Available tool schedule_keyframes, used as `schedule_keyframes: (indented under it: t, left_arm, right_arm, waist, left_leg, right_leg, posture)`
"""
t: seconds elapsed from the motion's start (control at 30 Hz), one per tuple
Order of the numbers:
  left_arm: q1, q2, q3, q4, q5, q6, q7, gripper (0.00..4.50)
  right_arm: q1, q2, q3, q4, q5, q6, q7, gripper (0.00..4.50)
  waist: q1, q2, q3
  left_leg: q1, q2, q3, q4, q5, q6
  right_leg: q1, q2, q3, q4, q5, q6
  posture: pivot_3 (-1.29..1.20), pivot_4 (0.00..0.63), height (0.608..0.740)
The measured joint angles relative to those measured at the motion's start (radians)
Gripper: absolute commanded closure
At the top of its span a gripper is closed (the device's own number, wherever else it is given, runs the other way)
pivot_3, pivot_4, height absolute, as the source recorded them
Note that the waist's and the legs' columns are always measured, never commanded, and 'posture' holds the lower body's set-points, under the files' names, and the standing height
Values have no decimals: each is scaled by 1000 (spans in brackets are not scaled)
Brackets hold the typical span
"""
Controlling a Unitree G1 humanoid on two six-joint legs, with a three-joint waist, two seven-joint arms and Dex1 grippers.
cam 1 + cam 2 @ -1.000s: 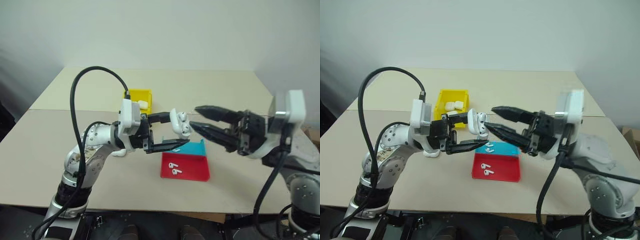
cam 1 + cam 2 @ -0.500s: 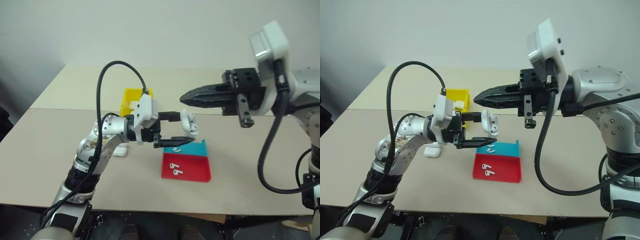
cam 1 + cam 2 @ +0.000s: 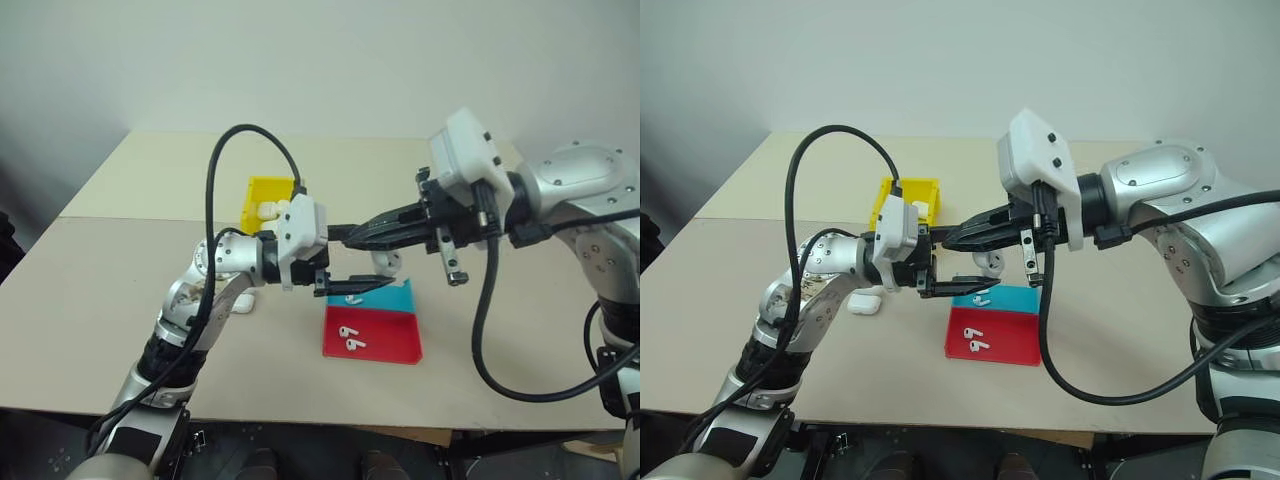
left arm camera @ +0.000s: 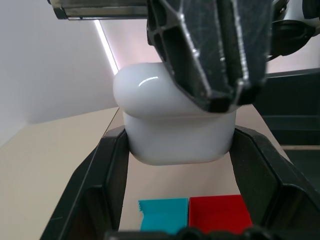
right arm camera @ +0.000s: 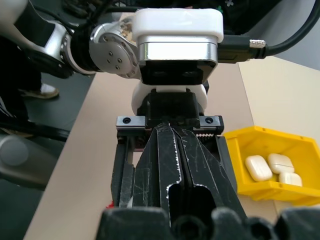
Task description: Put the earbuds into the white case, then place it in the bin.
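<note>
White case (image 4: 175, 132) between left fingers (image 4: 107, 180)

- White case (image 4: 177, 132): glossy plain white, seated between the black fingers (image 4: 100, 185) of the left gripper (image 3: 372, 258).
- Right gripper (image 3: 958, 238): matt black, scuffed grey; its closed tips lie over the case's top.
- Earbuds (image 3: 348, 337): white, below the jaws.
- Tray (image 3: 395, 345): red section with a teal-blue section behind; plain, no pattern.
- Bin (image 3: 262, 190): bright yellow, beyond the left gripper, holding white cases (image 5: 270, 167).
- Spare case (image 3: 864, 304): white.
- Table (image 3: 90, 290): pale beige.
- Wrist camera housings (image 3: 1040, 160): white.
- Cables (image 3: 235, 150): black.
</note>
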Motion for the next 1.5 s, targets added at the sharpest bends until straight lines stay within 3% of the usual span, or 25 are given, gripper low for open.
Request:
schedule_keyframes:
  t: [0.43, 0.8, 0.9, 1.0, 1.1, 1.2, 1.5]
  left_arm:
    - [41, -5, 9, -1, -1, -7, -2, 1748]
    - [57, -35, 45, -1, -4, -71, 38, 1748]
    - [25, -44, 71, 4, 27, 39, 185, 1748]
    - [-105, -41, 98, 93, 93, 149, 343, 1748]
    - [-241, -63, 186, 264, 135, 146, 485, 1748]
    - [-271, -99, 271, 375, 150, 139, 607, 1748]
    - [-245, -105, 174, 662, 431, 58, 873, 1748]
  right_arm:
    - [45, -35, -4, 17, -111, -54, 51, 4469]
    - [59, 6, -198, 46, -55, -53, -35, 4469]
    - [94, 32, -287, 41, -26, -32, -133, 4469]
    - [198, 51, -347, 2, -17, -26, -217, 4469]
    - [317, 102, -383, -52, 20, 15, -317, 4469]
    - [392, 145, -411, -103, 45, 46, -417, 4469]
    - [504, 101, -378, -175, 41, 86, -507, 4469]
  waist:
    - [0, 0, 0]
    - [-1, 0, 0]
    - [2, 0, 0]
    - [10, 0, 0]
    - [10, 0, 0]
    - [0, 0, 0]
    - [4, 0, 0]
  left_leg:
    - [0, 0, 0, 0, 0, 0]
    - [0, 0, 0, 0, 0, 0]
    - [0, 0, -1, 1, 0, 0]
    - [0, -1, -2, 1, 0, 0]
    - [0, -2, -2, 1, 0, 0]
    - [0, -2, -2, 0, 0, 0]
    - [0, -3, -1, 0, 0, 0]
  right_leg:
    - [0, 0, 0, 0, 0, 0]
    - [0, 0, 0, 1, 0, 0]
    - [0, 0, 0, 2, 0, 0]
    - [1, 0, -1, 2, 0, 0]
    - [1, 0, 0, 2, 0, 1]
    - [-1, -1, 0, 3, 0, 1]
    - [0, -1, 0, 3, 0, 1]
  posture:
    - [0, 150, 740]
    - [0, 150, 740]
    - [0, 150, 740]
    - [0, 150, 740]
    - [0, 150, 740]
    - [0, 150, 740]
    - [0, 150, 740]
